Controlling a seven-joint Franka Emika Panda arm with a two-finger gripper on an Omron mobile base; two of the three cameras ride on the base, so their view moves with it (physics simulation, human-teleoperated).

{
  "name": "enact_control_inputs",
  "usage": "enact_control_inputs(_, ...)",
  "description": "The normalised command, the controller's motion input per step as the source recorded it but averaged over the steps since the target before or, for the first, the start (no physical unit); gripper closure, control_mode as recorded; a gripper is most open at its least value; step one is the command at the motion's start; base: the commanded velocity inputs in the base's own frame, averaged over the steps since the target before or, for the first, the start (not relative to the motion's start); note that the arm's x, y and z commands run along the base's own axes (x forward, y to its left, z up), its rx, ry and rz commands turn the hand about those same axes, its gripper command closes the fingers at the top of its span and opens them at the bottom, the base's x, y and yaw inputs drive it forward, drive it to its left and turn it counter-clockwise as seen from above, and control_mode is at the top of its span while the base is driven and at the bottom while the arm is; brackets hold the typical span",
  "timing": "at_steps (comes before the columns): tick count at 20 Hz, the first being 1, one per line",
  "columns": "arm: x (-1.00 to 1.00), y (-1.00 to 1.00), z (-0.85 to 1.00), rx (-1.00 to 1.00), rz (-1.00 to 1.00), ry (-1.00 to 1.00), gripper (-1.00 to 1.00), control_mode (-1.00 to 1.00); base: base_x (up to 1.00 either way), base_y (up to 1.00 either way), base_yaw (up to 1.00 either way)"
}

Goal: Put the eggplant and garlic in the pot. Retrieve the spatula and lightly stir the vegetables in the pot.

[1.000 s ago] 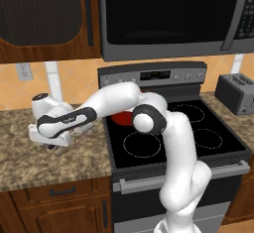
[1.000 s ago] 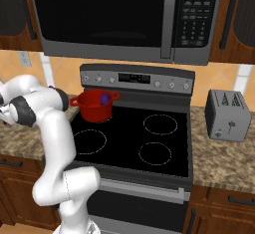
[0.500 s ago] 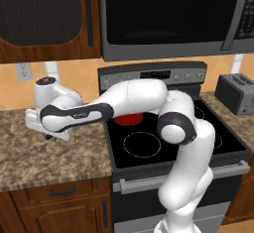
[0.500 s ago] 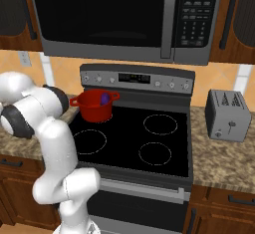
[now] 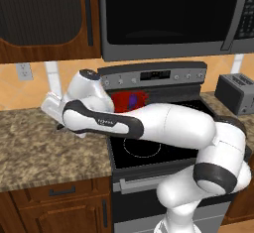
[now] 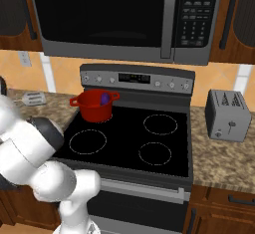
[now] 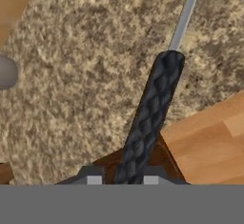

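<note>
The spatula's black textured handle (image 7: 148, 118) runs up from between my gripper (image 7: 122, 180) fingertips, which press close on both its sides. Its thin silver shaft (image 7: 186, 13) continues above over the speckled counter. In the right base view the slotted silver head (image 6: 33, 98) lies low over the left counter. The red pot (image 6: 94, 106) stands on the back-left burner with the purple eggplant (image 6: 105, 98) inside. From the left base view the pot (image 5: 130, 99) and eggplant (image 5: 133, 99) peek over my forearm. The garlic is hidden.
The black stove (image 6: 129, 138) lies right of the granite counter (image 5: 34, 147). A toaster (image 6: 228, 114) stands on the right counter and a microwave (image 6: 124, 19) hangs above the stove. A wooden cabinet front (image 7: 205, 147) shows below the counter edge, and a grey round shape (image 7: 5, 73) sits at the frame's left edge.
My elbow and forearm have swung out and down across the stove front while the hand stayed over the left counter, rising slightly toward the wall.
</note>
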Motion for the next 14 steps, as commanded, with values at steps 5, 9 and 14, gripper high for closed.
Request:
enact_control_inputs(5,-0.21,-0.71,0.56,0.53,-0.06,-0.1,1.0,-1.0,0.0,0.0,0.0)
enact_control_inputs(9,0.0,-0.73,0.67,0.49,-0.12,-0.04,1.0,-1.0,0.0,0.0,0.0)
enact_control_inputs(14,0.1,-0.86,0.6,0.47,-0.12,0.0,1.0,-1.0,0.0,0.0,0.0)
